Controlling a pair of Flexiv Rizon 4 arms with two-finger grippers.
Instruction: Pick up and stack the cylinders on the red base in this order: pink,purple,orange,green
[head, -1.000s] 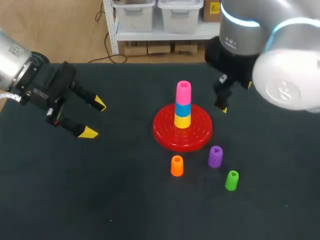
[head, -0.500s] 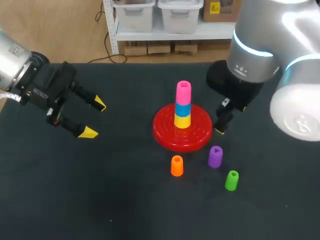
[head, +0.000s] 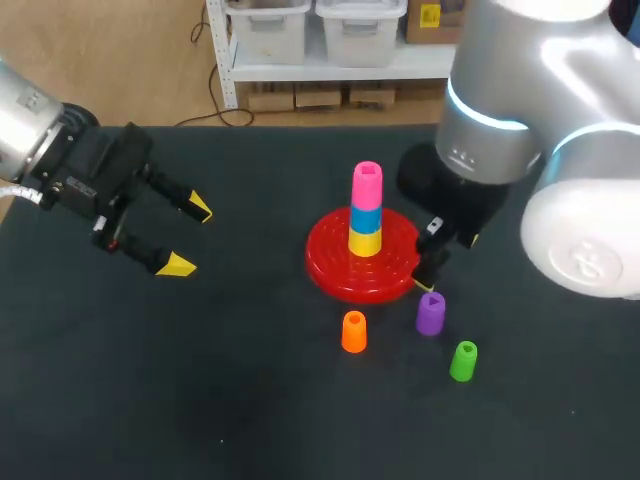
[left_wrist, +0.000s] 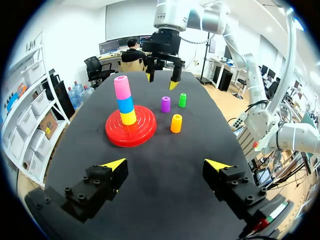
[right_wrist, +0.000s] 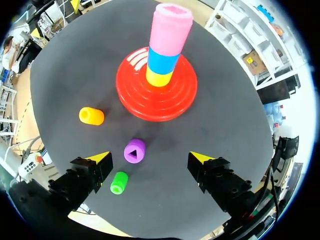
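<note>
R jaws closer now, above purple cyl (right_wrist: 134, 150)

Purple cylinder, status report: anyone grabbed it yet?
Left gripper open, empty. Right gripper open over purple cylinder, not touching. Pink cylinder already stacked. Nothing in the way.

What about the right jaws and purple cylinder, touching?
Apart. Right wrist view shows the purple cylinder between the open right jaws, table visible either side.
</note>
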